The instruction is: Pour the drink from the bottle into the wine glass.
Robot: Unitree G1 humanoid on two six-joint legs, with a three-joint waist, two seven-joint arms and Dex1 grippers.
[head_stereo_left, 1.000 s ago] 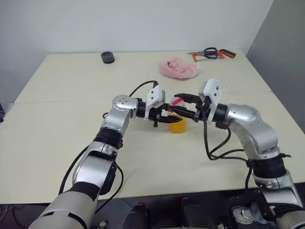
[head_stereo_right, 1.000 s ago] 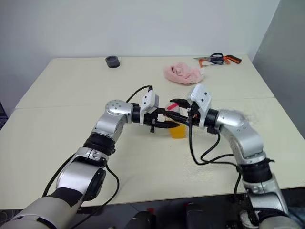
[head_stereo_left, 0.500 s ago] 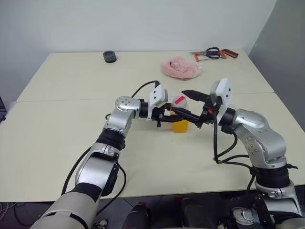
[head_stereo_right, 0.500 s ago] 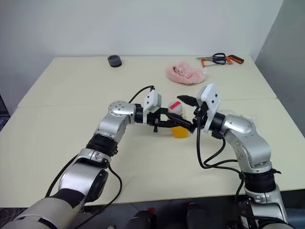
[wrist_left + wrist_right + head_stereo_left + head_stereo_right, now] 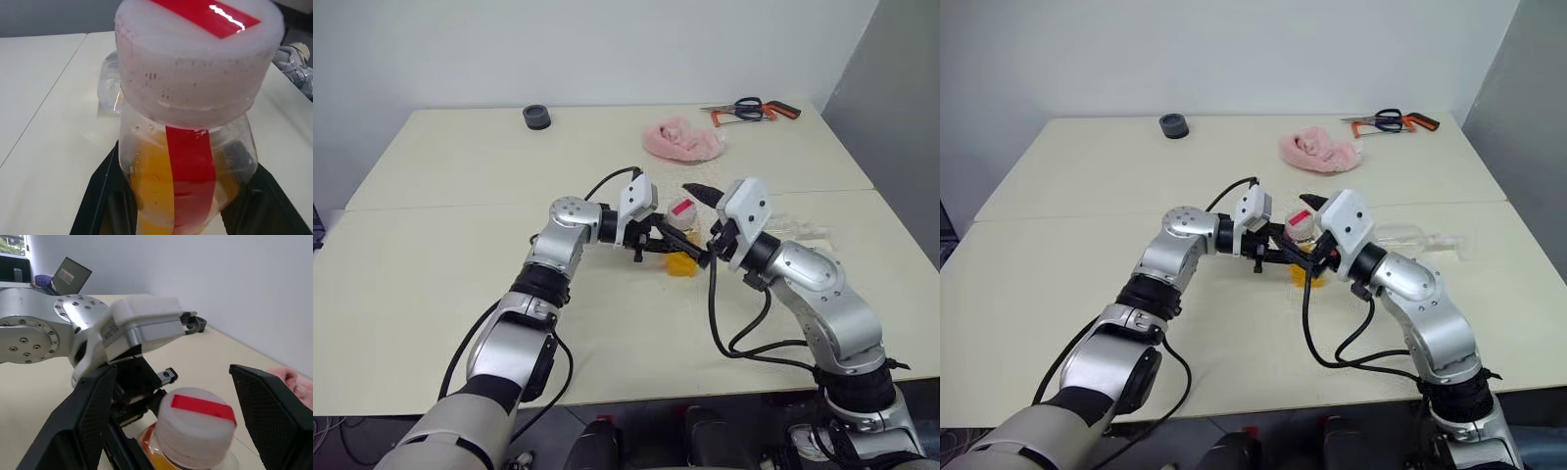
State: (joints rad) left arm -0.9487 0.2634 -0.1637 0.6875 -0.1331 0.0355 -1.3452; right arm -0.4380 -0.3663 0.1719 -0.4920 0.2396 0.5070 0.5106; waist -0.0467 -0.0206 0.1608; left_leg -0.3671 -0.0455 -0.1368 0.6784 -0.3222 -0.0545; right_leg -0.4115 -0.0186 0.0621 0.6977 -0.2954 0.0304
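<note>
left tool (image 5: 668,247) clamped on bottle (image 5: 188,147)

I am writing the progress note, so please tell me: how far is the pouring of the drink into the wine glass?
Done: the left gripper is shut on the bottle. In hand: the open right gripper brackets the cap, which is on. Left: uncapping and pouring the drink; the wine glass seems to lie on its side, empty.
</note>
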